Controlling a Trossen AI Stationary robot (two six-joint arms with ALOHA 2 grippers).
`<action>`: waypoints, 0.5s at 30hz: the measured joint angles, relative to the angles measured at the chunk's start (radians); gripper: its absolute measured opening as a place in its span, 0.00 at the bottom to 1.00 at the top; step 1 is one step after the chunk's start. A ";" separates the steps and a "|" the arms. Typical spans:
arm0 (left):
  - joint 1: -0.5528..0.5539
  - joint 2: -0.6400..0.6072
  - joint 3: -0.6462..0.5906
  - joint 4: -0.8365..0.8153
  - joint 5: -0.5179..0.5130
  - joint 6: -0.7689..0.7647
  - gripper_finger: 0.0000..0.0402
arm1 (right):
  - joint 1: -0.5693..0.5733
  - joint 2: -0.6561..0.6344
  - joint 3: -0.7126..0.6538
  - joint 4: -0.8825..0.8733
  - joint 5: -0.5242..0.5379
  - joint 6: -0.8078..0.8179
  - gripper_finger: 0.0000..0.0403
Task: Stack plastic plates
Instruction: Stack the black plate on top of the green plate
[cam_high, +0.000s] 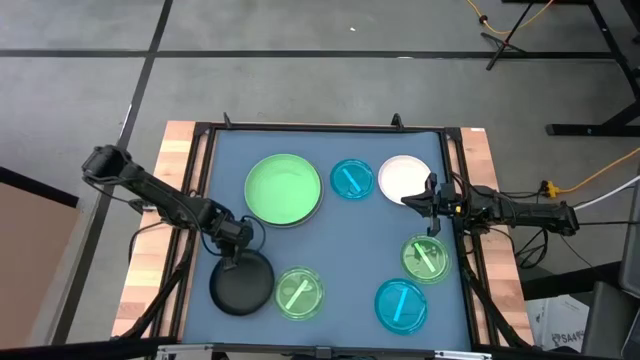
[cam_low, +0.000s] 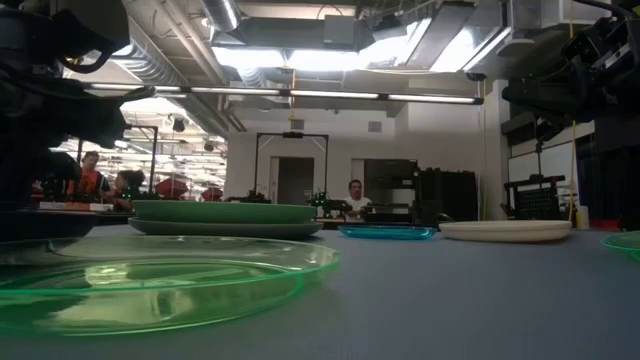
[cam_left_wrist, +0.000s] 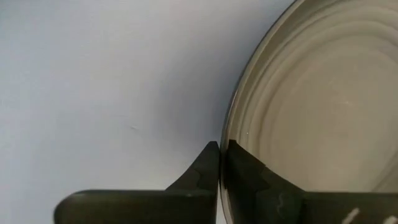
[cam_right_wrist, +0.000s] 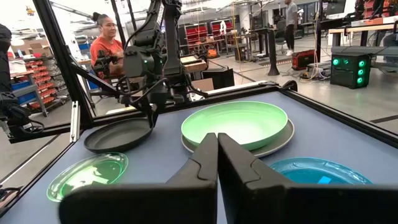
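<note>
A: Around the black plate (cam_high: 241, 285)?
B: Just beside it, a green saucer (cam_high: 298, 293); further back, the light green plate (cam_high: 283, 188) on the grey plate (cam_right_wrist: 281, 140). Blue ones (cam_high: 351, 179) and a white one (cam_high: 404, 177) well apart. Nothing between. People beyond the table (cam_high: 330, 250).
A: Left claw (cam_high: 238, 253)?
B: Clenched on the black plate's rim at its far edge, one finger (cam_left_wrist: 199, 177) outside, one inside; rim tilted up there.
A: Right claw (cam_high: 431, 207)?
B: Clenched on nothing, above the mat between white plate and a green one (cam_high: 426, 257).
</note>
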 joint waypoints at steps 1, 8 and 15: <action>0.000 0.002 0.007 -0.004 0.000 0.003 0.02 | 0.000 0.000 0.000 0.000 0.000 0.000 0.00; 0.001 0.003 0.066 -0.026 0.002 0.033 0.02 | 0.000 0.000 0.000 0.000 0.000 0.000 0.00; 0.001 0.003 0.118 -0.026 0.003 0.033 0.02 | 0.000 0.000 0.000 0.000 0.000 0.000 0.00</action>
